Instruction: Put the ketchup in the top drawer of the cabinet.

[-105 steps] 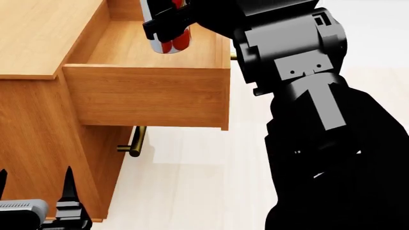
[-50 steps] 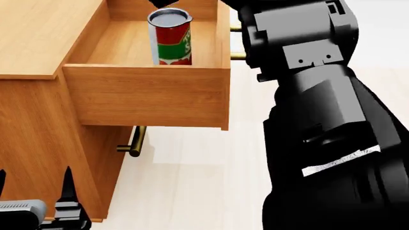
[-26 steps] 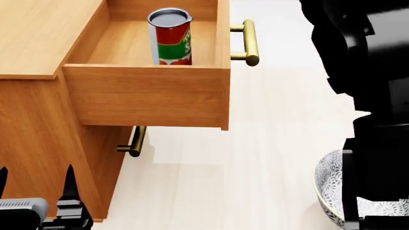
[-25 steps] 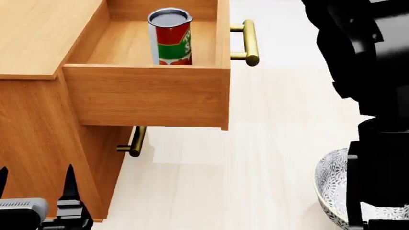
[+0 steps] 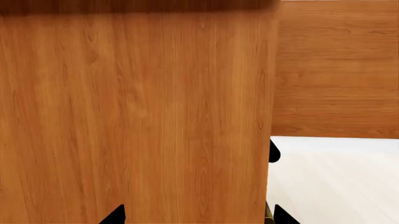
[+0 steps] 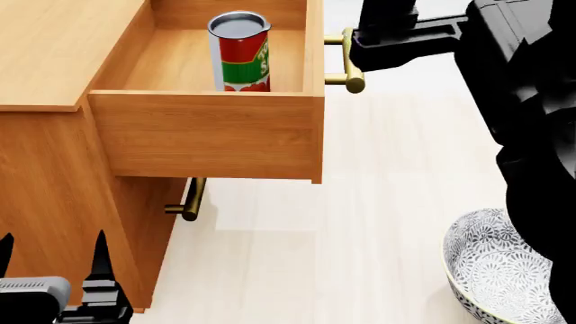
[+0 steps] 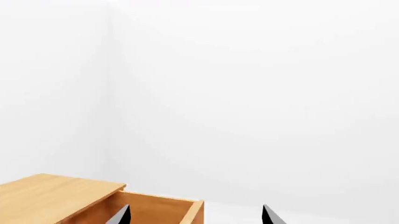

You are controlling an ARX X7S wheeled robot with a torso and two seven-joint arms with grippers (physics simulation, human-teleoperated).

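Pale plank floor (image 6: 378, 202), white walls; simulator render.

Near, left: left gripper (image 6: 54, 270), low beside the cabinet (image 6: 54, 196) side. Fingertips stand apart, nothing between them; its wrist view is filled with wood grain.

Near, right: patterned bowl (image 6: 490, 270) on the floor, partly behind the right arm.

Middle: lower drawer handle (image 6: 191, 200), brass, drawer closed.

Middle to far: top drawer (image 6: 207, 135), pulled out to the right. The ketchup (image 6: 240, 52) stands upright on its floor, touching no gripper.

Far, right: right gripper (image 6: 378, 37), just beside the top drawer handle (image 6: 353, 59). Tips apart in its wrist view, holding nothing; contact with the handle cannot be told.

Status, judged: placement done; only closing the drawer may remain, if wanted.
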